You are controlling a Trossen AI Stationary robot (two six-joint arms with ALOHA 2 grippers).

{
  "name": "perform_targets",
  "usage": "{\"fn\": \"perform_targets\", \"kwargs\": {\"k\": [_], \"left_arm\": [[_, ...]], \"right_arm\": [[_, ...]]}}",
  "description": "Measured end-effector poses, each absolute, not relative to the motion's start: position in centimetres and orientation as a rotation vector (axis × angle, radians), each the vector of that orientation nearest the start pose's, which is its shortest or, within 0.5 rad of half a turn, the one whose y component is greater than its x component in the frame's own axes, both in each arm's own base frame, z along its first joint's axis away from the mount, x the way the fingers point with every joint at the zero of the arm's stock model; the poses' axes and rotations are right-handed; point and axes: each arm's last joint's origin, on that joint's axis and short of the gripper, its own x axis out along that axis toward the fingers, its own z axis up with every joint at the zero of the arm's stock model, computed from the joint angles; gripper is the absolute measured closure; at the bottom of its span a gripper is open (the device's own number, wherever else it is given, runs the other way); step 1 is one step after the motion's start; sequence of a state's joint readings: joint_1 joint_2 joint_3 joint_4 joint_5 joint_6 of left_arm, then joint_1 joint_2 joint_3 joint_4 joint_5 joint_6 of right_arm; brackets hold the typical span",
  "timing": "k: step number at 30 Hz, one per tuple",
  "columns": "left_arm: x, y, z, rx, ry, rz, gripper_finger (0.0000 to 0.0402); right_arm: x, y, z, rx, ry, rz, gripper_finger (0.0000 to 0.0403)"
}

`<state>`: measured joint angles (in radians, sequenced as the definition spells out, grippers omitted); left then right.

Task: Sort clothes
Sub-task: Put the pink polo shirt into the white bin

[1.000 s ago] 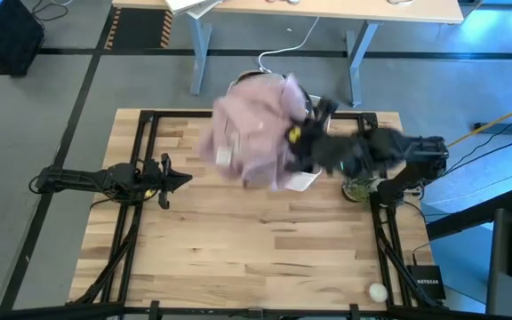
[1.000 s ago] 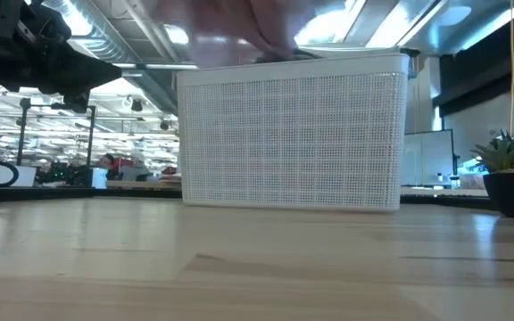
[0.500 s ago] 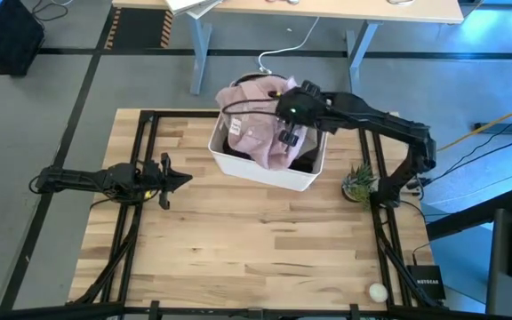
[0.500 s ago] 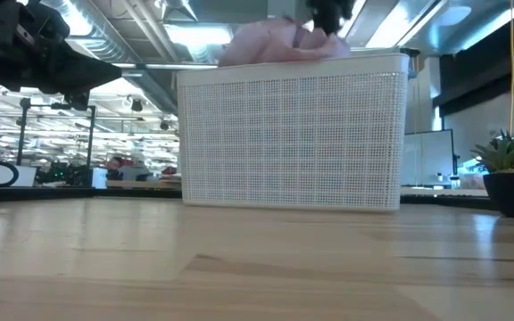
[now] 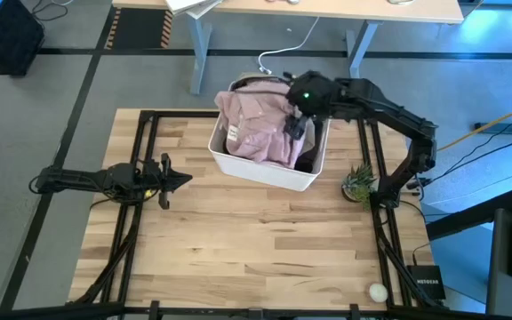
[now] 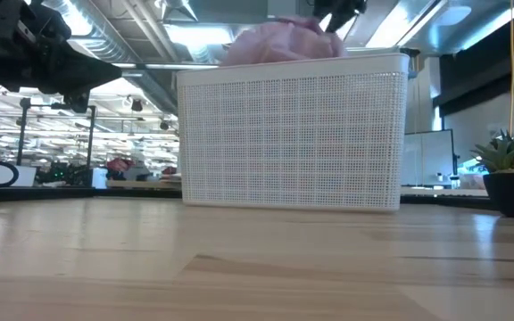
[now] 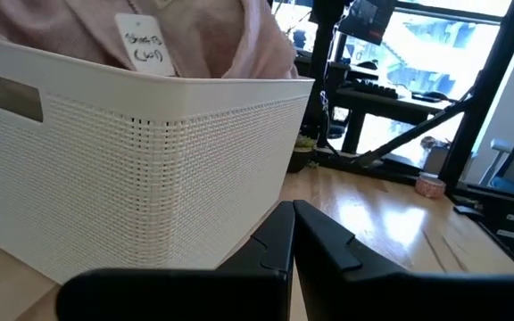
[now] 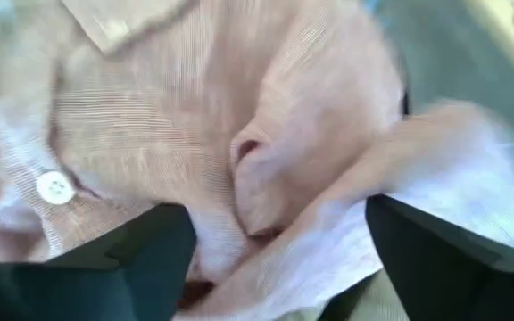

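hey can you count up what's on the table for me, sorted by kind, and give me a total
Garments in view: 1, the pale pink shirt heaped in the bin; anything beneath it is hidden.
Bins: 1, the white bin.
Potted plants: 1, the small plant by the right arm.
Round white objects: 1, the white ball at the table's near right corner.
Total: 4.

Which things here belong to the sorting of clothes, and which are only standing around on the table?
Part of the job:
- pale pink fabric shirt with buttons, heaped in the bin
- white rectangular plastic bin
- right gripper, open above the shirt
- left gripper, shut, waiting at the table's left

Only standing around:
- small green potted plant
- small white round object near the table's corner
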<state>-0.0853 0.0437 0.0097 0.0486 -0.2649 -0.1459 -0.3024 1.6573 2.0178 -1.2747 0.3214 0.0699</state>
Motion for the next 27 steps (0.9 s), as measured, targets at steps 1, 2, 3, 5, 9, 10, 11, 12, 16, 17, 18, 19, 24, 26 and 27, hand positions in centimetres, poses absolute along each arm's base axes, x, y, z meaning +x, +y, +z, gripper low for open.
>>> {"fn": "perform_targets", "kwargs": {"k": [1, 2, 3, 5, 9, 10, 11, 12, 16, 17, 18, 19, 24, 26, 27], "left_arm": [[9.9, -0.1, 16.8, -0.148, -0.027, 0.178, 0.0398], [9.9, -0.1, 16.8, -0.152, -0.027, 0.178, 0.0398], [9.9, -0.1, 16.8, -0.155, -0.028, 0.178, 0.0398], [9.9, -0.1, 16.8, -0.157, -0.028, 0.178, 0.0398], [9.9, -0.1, 16.8, -0.144, -0.027, 0.178, 0.0398], [9.9, -0.1, 16.8, -0.131, -0.026, 0.178, 0.0398], [9.9, -0.1, 16.8, -0.123, -0.025, 0.179, 0.0398], [9.9, -0.1, 16.8, -0.117, -0.024, 0.179, 0.0398], [9.9, -0.1, 16.8, -0.075, -0.02, 0.179, 0.0398], [9.9, -0.1, 16.8, -0.066, -0.02, 0.18, 0.0398], [9.9, -0.1, 16.8, -0.054, -0.019, 0.18, 0.0398], [9.9, -0.1, 16.8, -0.049, -0.018, 0.181, 0.0398], [9.9, -0.1, 16.8, -0.038, -0.018, 0.187, 0.0398], [9.9, -0.1, 16.8, -0.039, -0.018, 0.187, 0.0398], [9.9, -0.1, 16.8, -0.043, -0.018, 0.187, 0.0398]], "right_arm": [[29.3, -10.1, 43.9, 0.052, 0.873, -0.612, 0.0065], [29.5, -10.2, 44.3, 0.039, 0.829, -0.608, 0.0059], [30.0, -10.3, 44.6, 0.022, 0.774, -0.604, 0.0056], [31.0, -10.9, 44.6, -0.022, 0.684, -0.591, 0.0057], [33.9, -12.7, 41.8, -0.048, 0.637, -0.499, 0.008], [34.5, -13.1, 40.5, -0.051, 0.669, -0.487, 0.0088], [35.0, -13.6, 39.1, -0.046, 0.708, -0.487, 0.0097], [35.3, -14.2, 37.6, -0.041, 0.755, -0.492, 0.0106], [35.8, -16.1, 30.2, 0.001, 0.967, -0.495, 0.0139], [35.8, -16.2, 28.6, 0.014, 1.007, -0.481, 0.0146], [35.7, -16.2, 27.2, 0.028, 1.034, -0.465, 0.0152], [35.7, -16.2, 26.2, 0.036, 1.049, -0.452, 0.0157], [35.5, -15.8, 24.9, 0.039, 1.071, -0.436, 0.0172], [35.4, -15.7, 26.2, 0.036, 1.061, -0.433, 0.0173], [35.2, -15.6, 27.0, 0.038, 1.068, -0.428, 0.0173]]}}
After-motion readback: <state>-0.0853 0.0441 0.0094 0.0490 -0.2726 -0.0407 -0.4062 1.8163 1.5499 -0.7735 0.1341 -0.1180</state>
